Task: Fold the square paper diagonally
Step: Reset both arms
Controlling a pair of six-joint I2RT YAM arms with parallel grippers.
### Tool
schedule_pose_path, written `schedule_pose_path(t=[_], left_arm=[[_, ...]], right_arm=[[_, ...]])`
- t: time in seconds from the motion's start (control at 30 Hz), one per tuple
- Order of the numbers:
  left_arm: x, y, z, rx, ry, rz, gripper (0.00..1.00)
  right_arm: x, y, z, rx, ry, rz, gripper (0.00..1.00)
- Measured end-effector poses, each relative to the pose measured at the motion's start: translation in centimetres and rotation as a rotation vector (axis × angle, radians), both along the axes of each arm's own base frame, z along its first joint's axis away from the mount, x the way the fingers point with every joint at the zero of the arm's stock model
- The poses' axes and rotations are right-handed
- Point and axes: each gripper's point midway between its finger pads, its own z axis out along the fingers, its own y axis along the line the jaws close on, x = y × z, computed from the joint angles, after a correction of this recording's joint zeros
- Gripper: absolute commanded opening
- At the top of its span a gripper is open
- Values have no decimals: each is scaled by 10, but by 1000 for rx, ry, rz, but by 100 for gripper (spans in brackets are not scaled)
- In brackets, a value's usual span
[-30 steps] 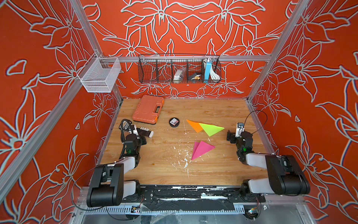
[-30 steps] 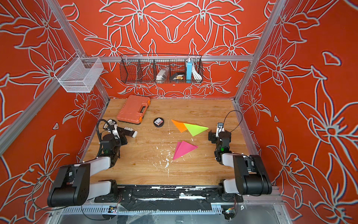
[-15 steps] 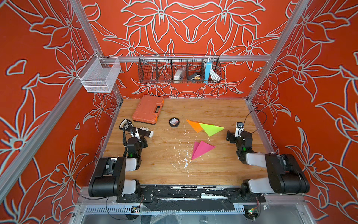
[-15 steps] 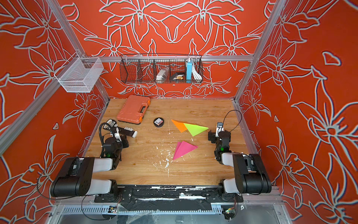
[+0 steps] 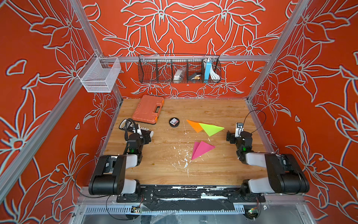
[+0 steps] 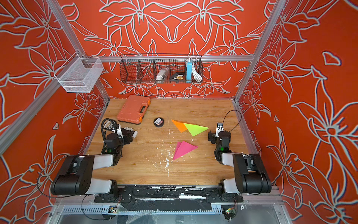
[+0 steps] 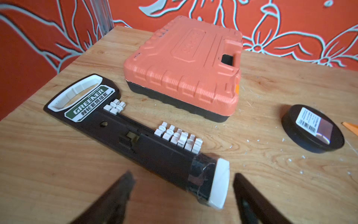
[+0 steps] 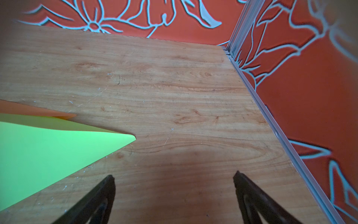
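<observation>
Three papers lie folded into triangles on the wooden table: a pink paper in the middle, and behind it a green paper overlapping an orange paper. My left gripper is open and low at the table's left side, holding nothing. The white end of a black bit holder lies just ahead of its fingers. My right gripper is open over bare wood at the right side. The green paper's tip lies just beside it.
An orange tool case sits at the back left, with a round black tin beside it. White scraps dot the table near the pink paper. A black wire basket and a white mesh basket hang on the walls.
My left gripper's jaws have opened wider and the left arm has settled lower at the table's left side. The right arm and the papers have not moved.
</observation>
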Motion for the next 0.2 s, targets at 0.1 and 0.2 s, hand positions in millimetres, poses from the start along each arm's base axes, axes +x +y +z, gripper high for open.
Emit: schedule_pose_path(t=[0.1, 0.2], left_arm=[[0, 0, -1, 1, 4, 1, 98], [-1, 0, -1, 1, 6, -1, 98]], right_arm=[[0, 0, 0, -1, 1, 1, 98], [3, 0, 3, -3, -7, 2, 98]])
